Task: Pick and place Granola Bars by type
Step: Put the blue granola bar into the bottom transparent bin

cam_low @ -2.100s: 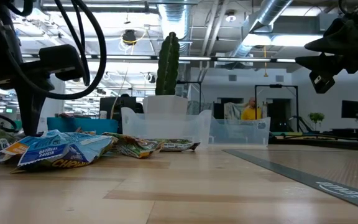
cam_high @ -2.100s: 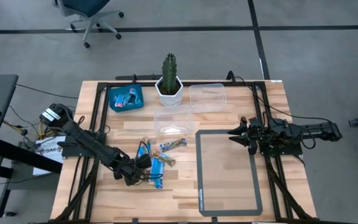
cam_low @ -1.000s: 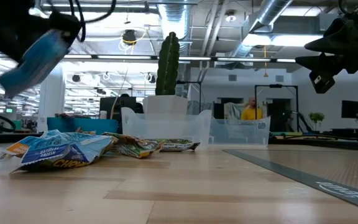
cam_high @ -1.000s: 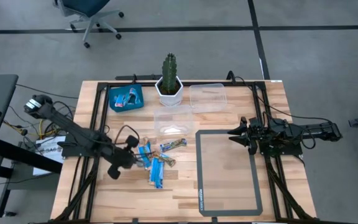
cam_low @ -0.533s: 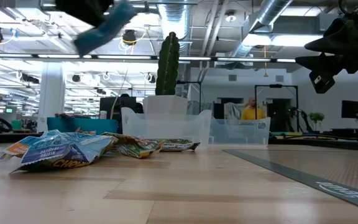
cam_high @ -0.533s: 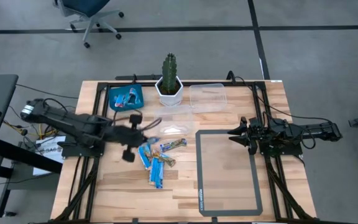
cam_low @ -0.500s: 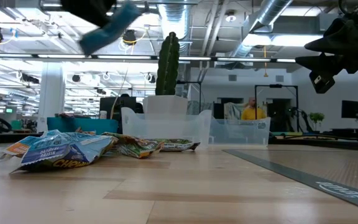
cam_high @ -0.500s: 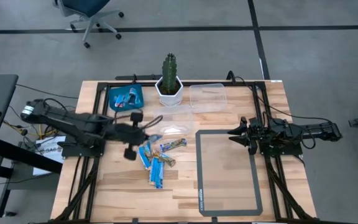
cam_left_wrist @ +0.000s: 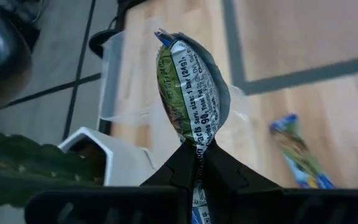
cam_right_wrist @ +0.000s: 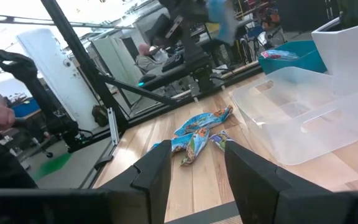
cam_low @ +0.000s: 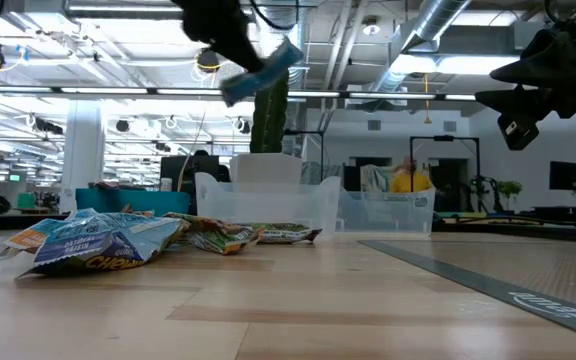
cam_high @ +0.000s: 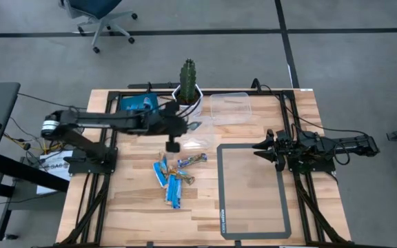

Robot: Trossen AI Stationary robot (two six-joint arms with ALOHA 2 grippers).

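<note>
My left gripper is shut on a light blue granola bar, high above the table beside the nearer clear container; in the low view the bar hangs tilted in front of the cactus. Several more granola bars lie loose in a heap on the wood at the centre left. A few bars lie in the blue tray at the far left. My right gripper waits open over the table's right side, with nothing between its fingers. My left gripper pinches one end of the bar's wrapper between its two fingers. The arm reaches in from the table's left. The rest of the bar sticks out past the fingertips, lifted clear of everything.
A second clear container stands at the far centre right. A white pot with a cactus stands between it and the blue tray. A grey-edged mat covers the near right of the table.
My left gripper, shut on the light blue bar, has risen from beside the heap. It has swung toward the table's far edge and right, to the clear container by the cactus pot. The bar has been lifted off the table.
</note>
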